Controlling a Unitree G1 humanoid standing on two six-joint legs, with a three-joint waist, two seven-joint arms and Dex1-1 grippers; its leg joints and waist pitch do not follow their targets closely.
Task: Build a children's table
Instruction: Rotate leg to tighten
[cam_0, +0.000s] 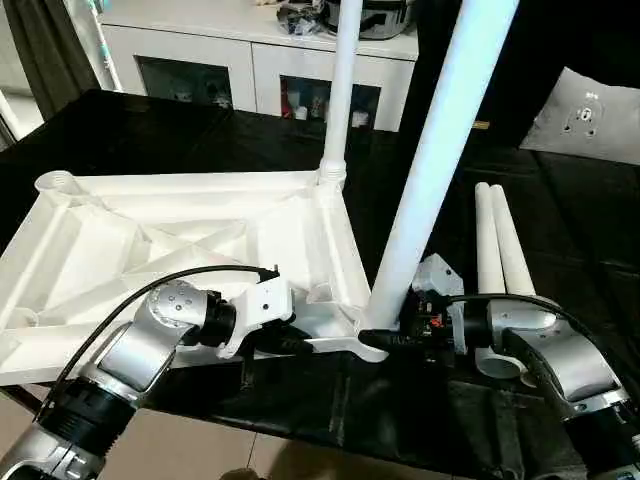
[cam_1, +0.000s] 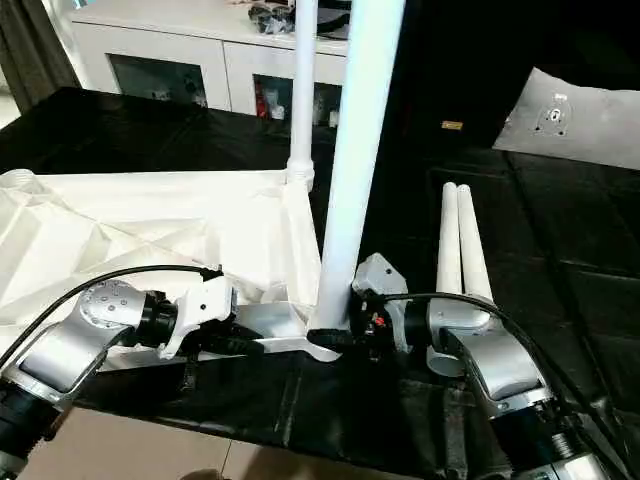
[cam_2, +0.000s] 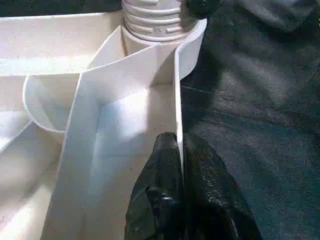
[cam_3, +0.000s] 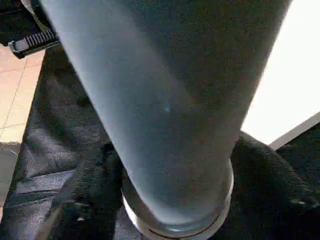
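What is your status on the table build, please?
Left gripper shut on tabletop rim. Right gripper shut on near leg base. Far leg seated, two legs loose.

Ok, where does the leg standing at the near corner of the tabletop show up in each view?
Left eye view: the near leg rises just right of centre, leaning right.
Right eye view: it stands at centre.
Left wrist view: its threaded base sits at the top edge.
Right wrist view: it runs close up through the middle.
Shared landmark: the corner socket where the leg meets the tabletop.
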